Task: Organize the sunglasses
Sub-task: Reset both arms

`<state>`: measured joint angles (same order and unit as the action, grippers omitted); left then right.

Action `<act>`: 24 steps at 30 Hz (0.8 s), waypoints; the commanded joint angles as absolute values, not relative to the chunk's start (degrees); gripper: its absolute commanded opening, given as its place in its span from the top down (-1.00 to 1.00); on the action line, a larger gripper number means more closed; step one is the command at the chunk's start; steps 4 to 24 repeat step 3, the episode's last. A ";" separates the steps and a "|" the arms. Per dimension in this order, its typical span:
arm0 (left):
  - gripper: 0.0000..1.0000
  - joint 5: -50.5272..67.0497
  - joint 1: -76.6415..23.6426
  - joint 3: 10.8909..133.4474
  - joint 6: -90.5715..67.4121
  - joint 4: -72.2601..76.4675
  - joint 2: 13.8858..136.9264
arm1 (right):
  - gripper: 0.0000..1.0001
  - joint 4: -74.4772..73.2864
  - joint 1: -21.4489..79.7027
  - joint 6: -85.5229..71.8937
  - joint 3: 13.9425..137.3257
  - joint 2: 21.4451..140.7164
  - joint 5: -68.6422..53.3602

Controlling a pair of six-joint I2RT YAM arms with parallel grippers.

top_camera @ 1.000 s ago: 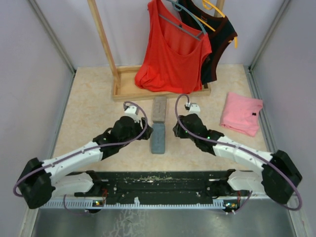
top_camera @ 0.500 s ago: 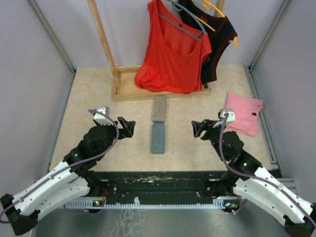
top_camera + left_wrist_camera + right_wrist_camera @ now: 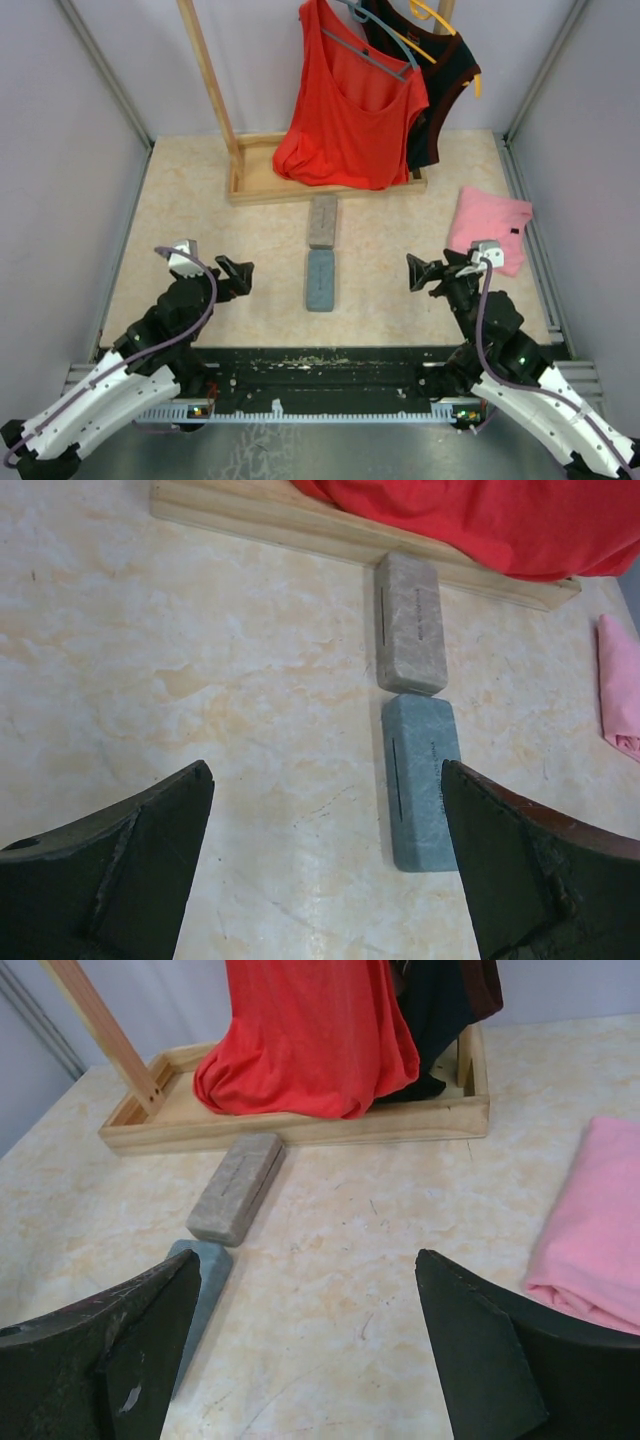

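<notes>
Sunglasses show in none of the views; whether they lie inside the two shut cases cannot be told. The left gripper point(image 3: 235, 275) hangs over the table with its jaws spread wide and nothing between them. The right gripper point(image 3: 425, 275) is likewise wide apart and empty.

Between the two pairs of jaws, well apart from both, lies the grey-blue case point(image 3: 320, 280). The beige case point(image 3: 323, 221) lies end to end with it, further ahead and almost touching. From the left wrist both cases sit ahead, toward the right finger. From the right wrist they sit ahead toward the left finger, which hides part of the grey-blue one. The beige case's far end is right at the near edge of the wooden tray point(image 3: 255, 185), beyond both jaws.

A folded pink cloth point(image 3: 488, 230) lies ahead of the right jaws on their outer side. Bare table point(image 3: 190, 220) runs ahead of the left jaws to the wooden tray.
</notes>
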<state>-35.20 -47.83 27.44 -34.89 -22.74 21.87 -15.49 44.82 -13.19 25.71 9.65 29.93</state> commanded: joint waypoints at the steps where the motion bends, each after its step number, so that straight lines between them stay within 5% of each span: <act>1: -1.00 -36.83 -47.80 25.61 -36.98 -24.43 20.27 | -0.78 -15.99 44.65 -12.21 25.92 7.89 31.24; 24: -1.00 -37.26 -47.81 25.72 -37.56 -24.87 20.25 | -0.79 -15.72 44.66 -12.19 25.55 7.71 31.10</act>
